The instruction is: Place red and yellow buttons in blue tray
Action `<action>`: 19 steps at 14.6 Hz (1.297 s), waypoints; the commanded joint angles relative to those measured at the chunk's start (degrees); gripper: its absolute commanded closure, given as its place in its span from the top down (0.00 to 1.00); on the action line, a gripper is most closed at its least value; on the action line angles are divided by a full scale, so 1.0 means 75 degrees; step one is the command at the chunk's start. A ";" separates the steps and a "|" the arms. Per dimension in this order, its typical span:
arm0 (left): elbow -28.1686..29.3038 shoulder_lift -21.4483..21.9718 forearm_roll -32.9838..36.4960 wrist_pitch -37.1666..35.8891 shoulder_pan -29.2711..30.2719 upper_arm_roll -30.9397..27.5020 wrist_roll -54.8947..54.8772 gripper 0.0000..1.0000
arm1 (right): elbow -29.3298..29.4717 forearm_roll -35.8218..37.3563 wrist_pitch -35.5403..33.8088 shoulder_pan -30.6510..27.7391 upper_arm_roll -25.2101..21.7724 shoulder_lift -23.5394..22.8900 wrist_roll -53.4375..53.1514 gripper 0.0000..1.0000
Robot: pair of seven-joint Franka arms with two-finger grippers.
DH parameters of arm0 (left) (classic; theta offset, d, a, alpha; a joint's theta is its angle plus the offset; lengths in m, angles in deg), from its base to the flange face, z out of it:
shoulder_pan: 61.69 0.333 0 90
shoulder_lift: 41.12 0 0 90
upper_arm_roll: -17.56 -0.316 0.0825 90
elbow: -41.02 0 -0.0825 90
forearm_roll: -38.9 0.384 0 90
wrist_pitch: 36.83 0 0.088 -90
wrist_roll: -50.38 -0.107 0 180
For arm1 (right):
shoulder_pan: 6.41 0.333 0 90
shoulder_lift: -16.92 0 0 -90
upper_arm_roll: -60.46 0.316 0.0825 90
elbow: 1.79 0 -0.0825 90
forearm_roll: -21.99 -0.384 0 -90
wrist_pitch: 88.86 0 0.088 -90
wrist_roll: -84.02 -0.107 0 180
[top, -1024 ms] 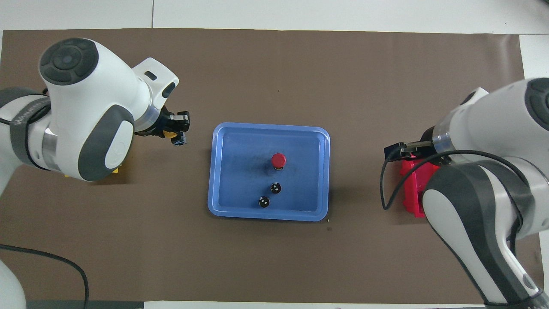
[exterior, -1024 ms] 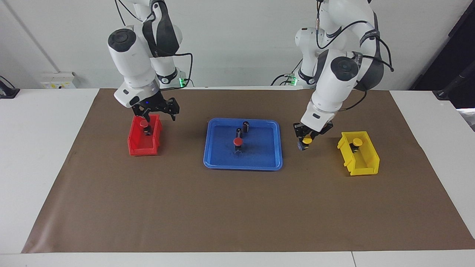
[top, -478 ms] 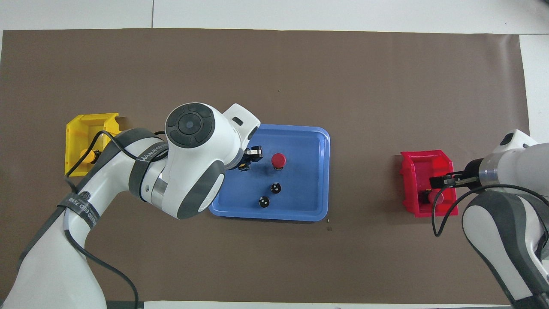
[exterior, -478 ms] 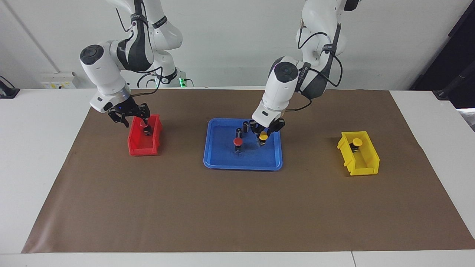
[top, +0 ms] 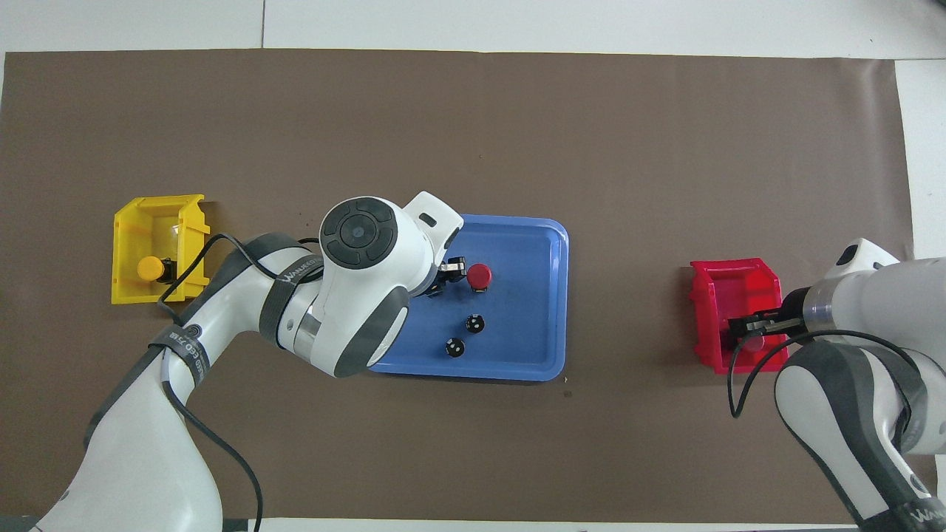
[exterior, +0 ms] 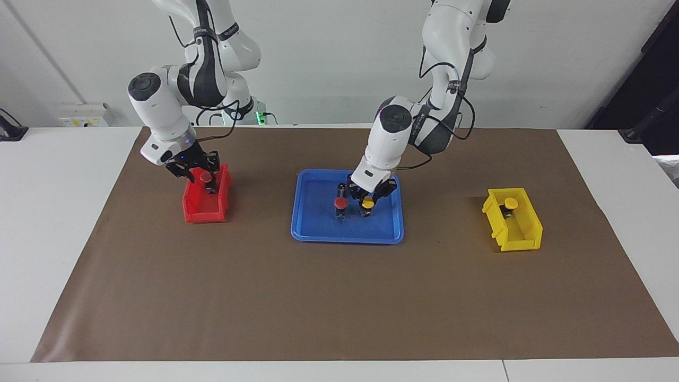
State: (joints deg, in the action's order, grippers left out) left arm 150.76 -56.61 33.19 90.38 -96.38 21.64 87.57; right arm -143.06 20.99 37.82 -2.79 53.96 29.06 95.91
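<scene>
**Four Buttons, One Seated in the Tray, One Being Set Down**

Two views cover the scene.

Facing view: The left gripper (exterior: 368,200) is down inside the shallow blue plastic tray (exterior: 313,228), jaws clamped on a yellow-capped push-button on a black body (exterior: 367,202). That button hangs just beside the red-capped push-button standing in the tray (exterior: 340,203), with two dark capless cylinders (exterior: 342,187) nearer to the robots. The right gripper (exterior: 196,171) is at the small red plastic bin (exterior: 204,215), around a second red-capped button (exterior: 204,176); whether its jaws grip the cap cannot be told. A second yellow-capped button (exterior: 510,202) sits in the small yellow plastic bin (exterior: 513,239) toward the left arm's end of the table.

Overhead view: The left arm's wrist covers most of the carried button; only the fingers (top: 452,264) show, close to the standing red cap (top: 480,275). The right gripper's tips (top: 748,325) sit over the red bin's inside.

Procedure, judged from this state: lower the yellow button until its black body bears flat on the tray floor, then release. Keep clear of the adjacent red button, since a sideways brush could topple it. Withdraw straight upward. On the right, confirm a firm hold before lifting clear of the bin wall.
</scene>
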 commanded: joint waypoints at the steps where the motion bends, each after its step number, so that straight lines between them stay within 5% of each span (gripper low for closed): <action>1: 0.0041 -0.0056 -0.0095 0.0183 -0.0122 -0.0122 0.0080 0.68 | -0.0370 -0.0007 0.0452 -0.0014 -0.0001 0.0103 0.0114 0.66; 2: -0.0006 -0.0056 -0.0083 0.0078 -0.0133 -0.0133 0.0092 0.82 | -0.0382 -0.0007 0.0452 -0.0014 -0.0001 0.0103 0.0161 0.66; 9: -0.0615 0.0330 0.0337 -0.1514 0.0334 -0.0449 0.0022 0.99 | -0.0640 -0.0007 0.0476 -0.0084 -0.0001 0.0174 0.0302 0.65; 15: -0.0663 0.0846 0.0934 -0.2196 0.2395 -0.0556 -0.1535 1.00 | -0.0699 -0.0007 0.0476 -0.0131 -0.0013 0.0197 0.0395 0.63; 19: -0.0487 0.0858 0.1218 -0.2080 0.3766 -0.0532 -0.4004 1.00 | -0.0828 -0.0007 0.0464 -0.0225 -0.0013 0.0267 0.0407 0.58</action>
State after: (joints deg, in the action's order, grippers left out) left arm 145.68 -50.96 41.49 74.80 -72.62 16.80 64.90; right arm -147.37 20.99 40.19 -3.42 53.76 29.28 97.05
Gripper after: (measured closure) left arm 0.000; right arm 0.401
